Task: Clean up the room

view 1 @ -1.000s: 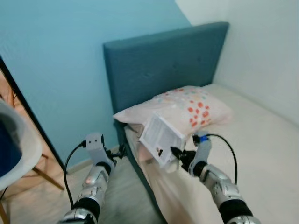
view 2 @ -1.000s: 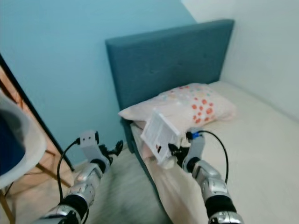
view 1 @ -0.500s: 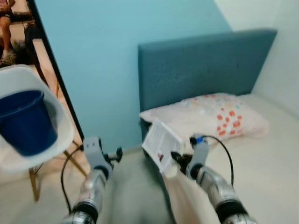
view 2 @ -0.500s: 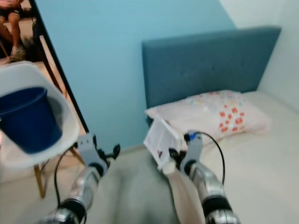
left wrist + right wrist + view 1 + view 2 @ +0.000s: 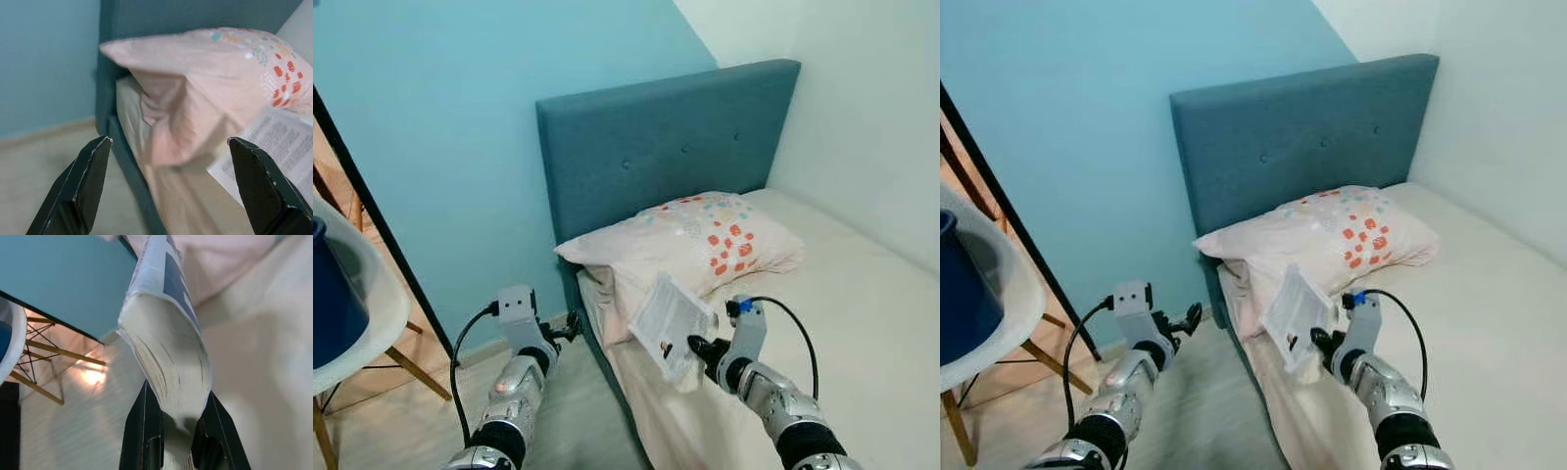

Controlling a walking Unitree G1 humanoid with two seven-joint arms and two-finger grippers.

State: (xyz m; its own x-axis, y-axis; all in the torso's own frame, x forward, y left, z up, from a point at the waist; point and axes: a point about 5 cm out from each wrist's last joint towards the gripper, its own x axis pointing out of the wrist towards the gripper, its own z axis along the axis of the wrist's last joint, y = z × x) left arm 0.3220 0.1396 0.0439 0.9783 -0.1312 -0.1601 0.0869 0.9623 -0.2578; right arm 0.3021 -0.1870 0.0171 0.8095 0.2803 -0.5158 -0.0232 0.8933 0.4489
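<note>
Two grippers raised beside bed [image 5: 862, 294], right gripper [image 5: 697, 349] clamping white booklet [image 5: 671, 320] near spotted pillow [image 5: 690, 235], left gripper [image 5: 570, 324] spread, holding nothing, over floor [image 5: 563, 431].

one pillow [image 5: 690, 238], one book [image 5: 671, 321], one chair [image 5: 362, 304], one bed [image 5: 822, 323]

The dark blue plastic bucket [image 5: 331, 313] on the white moulded chair [image 5: 374, 294] is cut off by the edge (rim partly seen); print on the white paperback booklet [image 5: 670, 321] is too small to read.
</note>
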